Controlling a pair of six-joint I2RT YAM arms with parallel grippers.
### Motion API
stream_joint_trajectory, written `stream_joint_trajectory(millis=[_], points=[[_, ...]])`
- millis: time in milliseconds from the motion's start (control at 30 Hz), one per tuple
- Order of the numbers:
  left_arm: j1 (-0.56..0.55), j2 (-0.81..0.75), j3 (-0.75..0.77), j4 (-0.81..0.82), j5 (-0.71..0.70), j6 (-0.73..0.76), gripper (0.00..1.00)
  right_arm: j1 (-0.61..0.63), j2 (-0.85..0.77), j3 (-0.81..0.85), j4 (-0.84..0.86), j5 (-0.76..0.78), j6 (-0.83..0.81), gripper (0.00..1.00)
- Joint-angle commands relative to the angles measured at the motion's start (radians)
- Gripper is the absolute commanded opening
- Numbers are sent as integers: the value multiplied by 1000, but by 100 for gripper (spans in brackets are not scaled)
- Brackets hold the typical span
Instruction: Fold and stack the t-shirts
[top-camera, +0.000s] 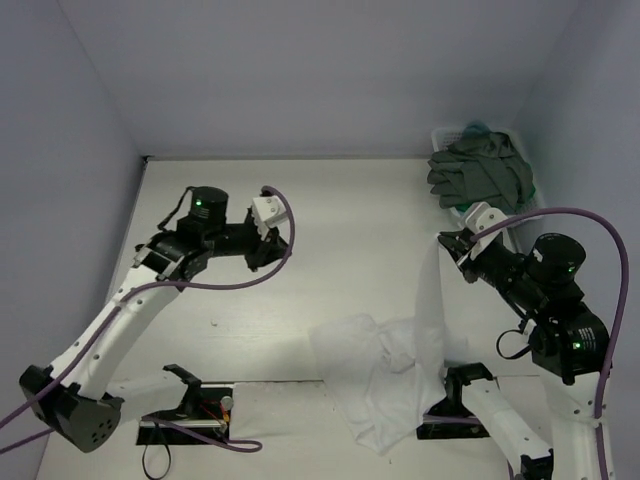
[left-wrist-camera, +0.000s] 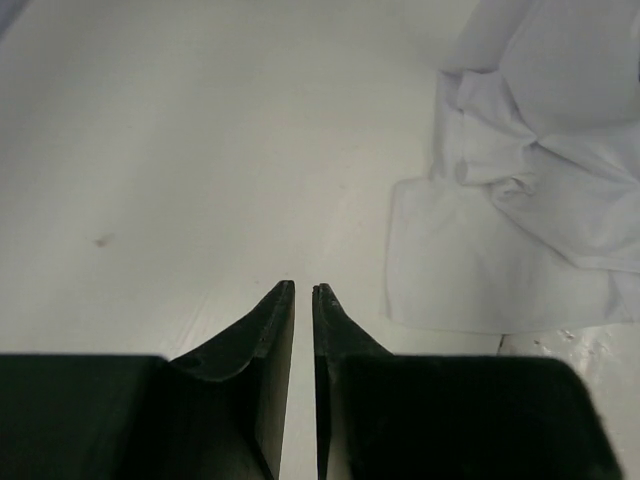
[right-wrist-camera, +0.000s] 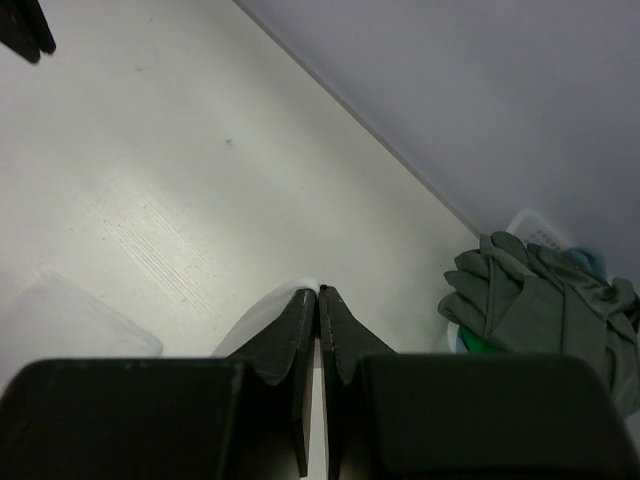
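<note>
- Right gripper (top-camera: 449, 241) is up off the table (top-camera: 330, 250), fingers pressed together on an edge of the white t-shirt (top-camera: 375, 385). A strip of cloth hangs from it down to the heap.
- Its wrist view agrees: the fingertips meet, with white cloth (right-wrist-camera: 265, 315) showing right behind them.
- The rest of that shirt lies crumpled at the near right, close to the right arm's base.
- Left gripper (top-camera: 262, 256) hovers over bare table, left of centre and well apart from the cloth. Its fingers (left-wrist-camera: 280, 320) are a thin slit apart with nothing between them, and the white shirt (left-wrist-camera: 520, 200) sits off to its right.
- The dark grey t-shirt (top-camera: 480, 175) is draped over the basket (top-camera: 527, 150) at the far right. Green (right-wrist-camera: 478, 342) and teal (right-wrist-camera: 590, 260) cloth peek out beneath it.
- My read: this is the spreading step, and no fold has been made yet.
- Risk one: the pinch looks thin, so a hard pull could slip the edge free.
- Risk two: with only one point held, the bunched shirt may drag and twist instead of opening flat.
- Risk three: the near part of the heap could snag on the right arm's base.
- The left gripper must open wider before reaching in, or it will just push the cloth.
</note>
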Motion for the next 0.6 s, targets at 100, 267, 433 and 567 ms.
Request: stream_joint_trajectory(millis=[100,267,433,567], points=[[-160,130,37,192,74,-75,18,-20,61,54,80,64,-24,0],[-304,283,109,166,59,-25,32,-51,73,92,78,96,-35,0],[-421,458,192,159,0,14,38,-71,87,117,78,123,-41,0],[-505,581,272,147,-17,29,47,-74,90,121,80,145,-47,0]])
